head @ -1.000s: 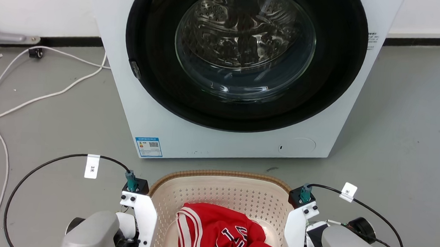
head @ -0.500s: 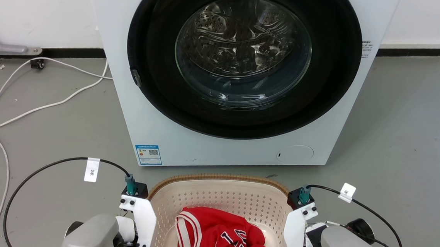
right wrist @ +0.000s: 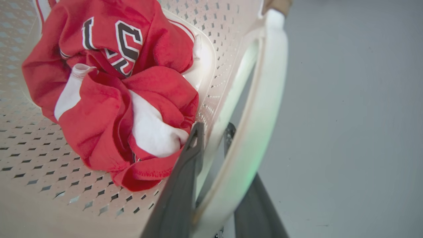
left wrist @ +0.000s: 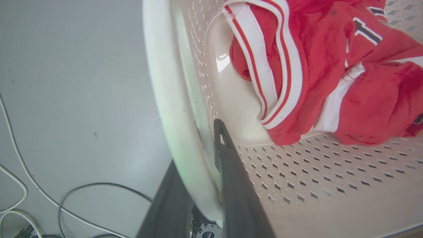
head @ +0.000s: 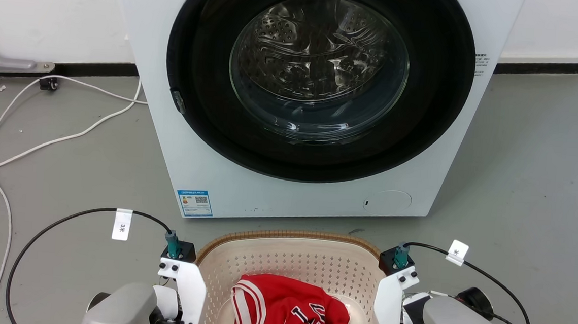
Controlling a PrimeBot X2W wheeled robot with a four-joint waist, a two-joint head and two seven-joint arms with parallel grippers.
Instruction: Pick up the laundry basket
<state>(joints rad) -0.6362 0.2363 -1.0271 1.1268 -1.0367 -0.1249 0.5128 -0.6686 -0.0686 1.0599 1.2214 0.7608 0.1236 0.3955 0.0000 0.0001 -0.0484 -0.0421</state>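
White washing machine [head: 247, 179] on grey floor [head: 537, 174] against white wall [head: 50, 8].

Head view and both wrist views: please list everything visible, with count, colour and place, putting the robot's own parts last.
laundry basket: one, cream with a brown rim, in front of the washing machine.
shirt: one, red and white, inside the laundry basket.
washing machine: one, white with a black round door, against the wall.
label: one, blue, lower left of the machine's front.
cords: several, white, on the floor at left.
floor: grey.
left tool: one, dark, fingers either side of the basket's white left handle.
right tool: one, dark, fingers either side of the white right handle.
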